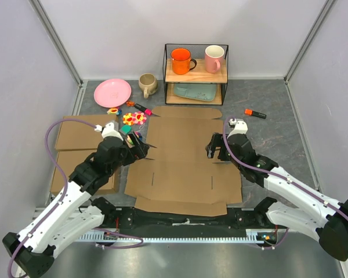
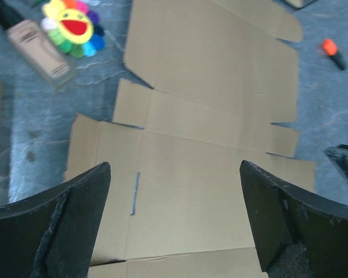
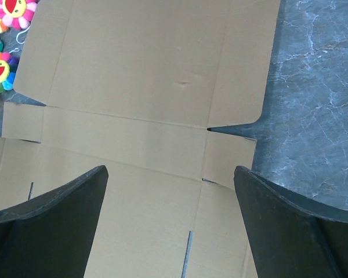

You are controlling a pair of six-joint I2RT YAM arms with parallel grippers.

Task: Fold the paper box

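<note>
The paper box (image 1: 182, 165) lies flat and unfolded on the table (image 1: 278, 139), directly between the two end effectors. The left end effector (image 1: 140, 146) hovers over the sheet's left edge, its fingers spread wide and gripping nothing; its wrist view shows cardboard filling the gap between them. The right end effector (image 1: 213, 147) hangs over the sheet's right edge, just as wide open and empty. Just beyond the left end effector lie flower toys (image 1: 133, 119). An orange marker (image 1: 256, 113) lies beyond the right end effector. Two flat brown boxes (image 1: 81, 136) sit on the left end effector's outer side.
</note>
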